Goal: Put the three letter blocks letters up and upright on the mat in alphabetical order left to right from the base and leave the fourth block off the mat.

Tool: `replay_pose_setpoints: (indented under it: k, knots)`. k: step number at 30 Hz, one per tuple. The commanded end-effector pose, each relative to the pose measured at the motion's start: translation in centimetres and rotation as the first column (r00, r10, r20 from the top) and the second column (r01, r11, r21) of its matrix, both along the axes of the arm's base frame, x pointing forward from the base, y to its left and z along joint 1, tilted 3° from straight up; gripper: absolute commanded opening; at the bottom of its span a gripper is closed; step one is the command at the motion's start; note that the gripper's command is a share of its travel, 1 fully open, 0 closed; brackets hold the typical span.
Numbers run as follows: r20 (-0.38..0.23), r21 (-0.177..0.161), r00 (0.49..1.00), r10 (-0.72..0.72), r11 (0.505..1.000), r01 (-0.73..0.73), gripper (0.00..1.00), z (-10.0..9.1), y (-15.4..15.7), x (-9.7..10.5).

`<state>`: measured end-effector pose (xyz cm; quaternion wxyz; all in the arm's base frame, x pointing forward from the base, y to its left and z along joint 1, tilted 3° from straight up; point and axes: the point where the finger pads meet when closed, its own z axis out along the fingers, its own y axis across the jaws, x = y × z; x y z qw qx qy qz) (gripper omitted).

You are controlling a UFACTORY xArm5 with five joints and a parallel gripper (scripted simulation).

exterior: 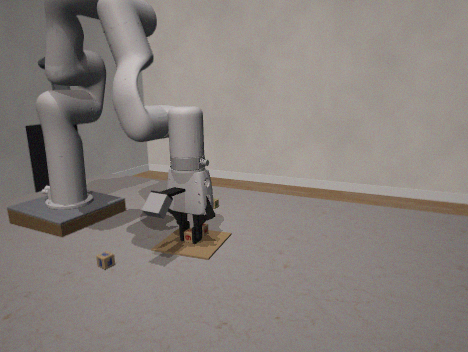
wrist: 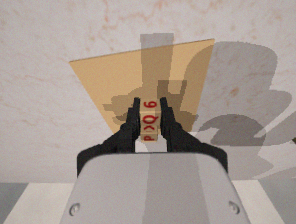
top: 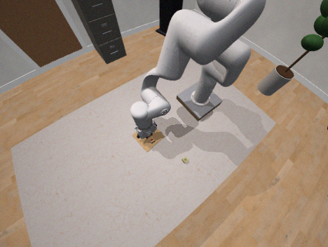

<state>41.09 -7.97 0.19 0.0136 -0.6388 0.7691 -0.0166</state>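
Observation:
My gripper (top: 145,137) (exterior: 188,240) (wrist: 150,105) is low over the wooden mat (top: 148,147) (exterior: 215,245) (wrist: 100,70), shut on a block with red letters (exterior: 188,235) (wrist: 149,118). Its top seems to show a Q. A second red-lettered block (top: 152,140) (exterior: 205,229) (wrist: 149,136) stands on the mat close behind it in the wrist view; its top looks like a P. Whether the two touch is unclear. A block with blue letters (exterior: 105,260) is off the mat. A block with a green mark (top: 185,160) (exterior: 216,203) is also off the mat.
The robot's base plate (top: 186,102) (exterior: 30,217) stands on the same pale surface as the mat. The arm does not hide the blue-lettered block in the top view. Arm shadows fall over part of the mat. A cabinet (top: 101,28) and a potted plant (top: 273,81) are far away.

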Motion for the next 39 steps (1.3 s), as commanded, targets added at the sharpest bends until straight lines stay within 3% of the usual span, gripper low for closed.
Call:
replay_pose_setpoints:
  k: [1,6,16,22,39]
  knots:
    - [0.003,-0.001,1.0,0.0,1.0,0.0,0.21,0.1,0.0,0.1]
    - [0.003,-0.001,1.0,0.0,1.0,0.0,0.21,1.1,0.0,0.1]
    - [0.003,-0.001,1.0,0.0,1.0,0.0,0.21,7.9,0.1,-0.2]
    - [0.003,-0.001,1.0,0.0,1.0,0.0,0.21,9.7,0.1,-0.3]
    - [0.003,0.0,1.0,0.0,1.0,0.0,0.21,10.1,0.2,-0.2]
